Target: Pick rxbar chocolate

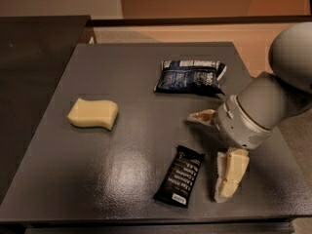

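Gripper spread open just right of the rxbar chocolate, holding nothing.

The gripper (205, 157) hung low over the front right part of the dark grey table (122, 179), its two pale fingers (229, 172) set wide apart and holding nothing. The rxbar chocolate (179, 176) lay flat near the table's front edge, just left of the lower finger and not touching it. A dark blue-and-white snack bag (190, 76) lay towards the back, a pale yellow sponge (93, 113) well apart at the left. Behind stood a tan wall.
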You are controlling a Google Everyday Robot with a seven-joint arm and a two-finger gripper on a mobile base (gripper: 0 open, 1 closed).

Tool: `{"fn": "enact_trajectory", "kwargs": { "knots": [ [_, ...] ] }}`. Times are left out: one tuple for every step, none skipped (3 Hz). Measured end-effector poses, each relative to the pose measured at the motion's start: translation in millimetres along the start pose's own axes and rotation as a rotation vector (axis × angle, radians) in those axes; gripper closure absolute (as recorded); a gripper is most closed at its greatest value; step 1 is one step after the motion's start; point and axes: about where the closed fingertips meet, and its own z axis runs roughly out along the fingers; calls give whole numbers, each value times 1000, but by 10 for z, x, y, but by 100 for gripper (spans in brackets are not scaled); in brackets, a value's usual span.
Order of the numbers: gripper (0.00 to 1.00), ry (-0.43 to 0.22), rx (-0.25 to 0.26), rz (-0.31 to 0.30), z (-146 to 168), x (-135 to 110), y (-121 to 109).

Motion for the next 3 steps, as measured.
{"fn": "enact_trajectory", "kwargs": {
  "knots": [
    [0,-40,-41,5,144,-99,128],
    [18,-94,-53,13,153,-214,204],
    [41,-141,-48,23,99,-338,259]
  ]
}}
